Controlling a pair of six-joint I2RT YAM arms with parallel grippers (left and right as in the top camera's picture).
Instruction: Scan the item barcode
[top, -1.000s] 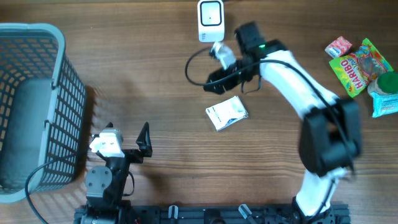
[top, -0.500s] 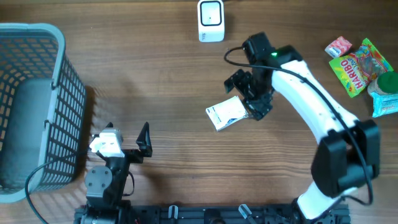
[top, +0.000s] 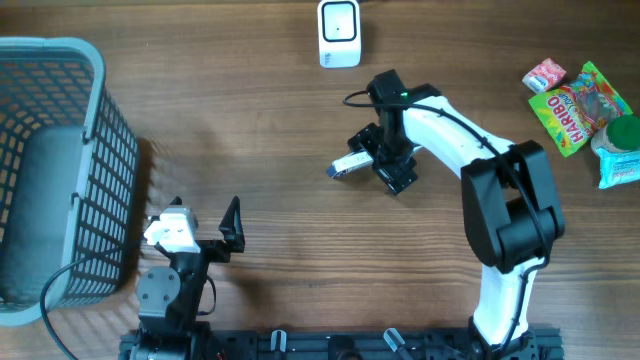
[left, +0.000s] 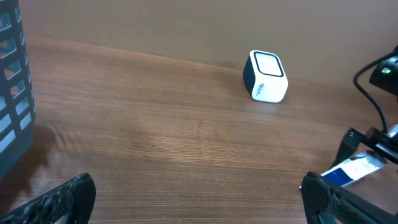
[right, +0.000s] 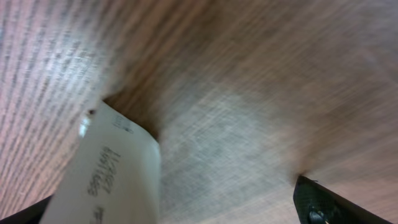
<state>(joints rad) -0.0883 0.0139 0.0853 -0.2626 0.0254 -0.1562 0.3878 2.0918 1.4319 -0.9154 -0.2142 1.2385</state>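
The counter (top: 260, 120) carries 1 grey plastic basket (top: 95, 120) and 1 white barcode scanner (top: 339, 33), and the right pincer holds 1 white packet (top: 348, 164) with blue print. At the right edge sits a cluster of 3 snack items: 1 small pink packet (top: 545, 74), 1 Haribo bag (top: 575, 108) and 1 green-topped pack (top: 622, 140), partly cut off by the frame, so whether it is 1 piece or 2 is unclear. There are 2 arms and 2 pincers: 1 left pincer (top: 205, 212) and 1 right pincer (top: 380, 160), each with 2 fingers.
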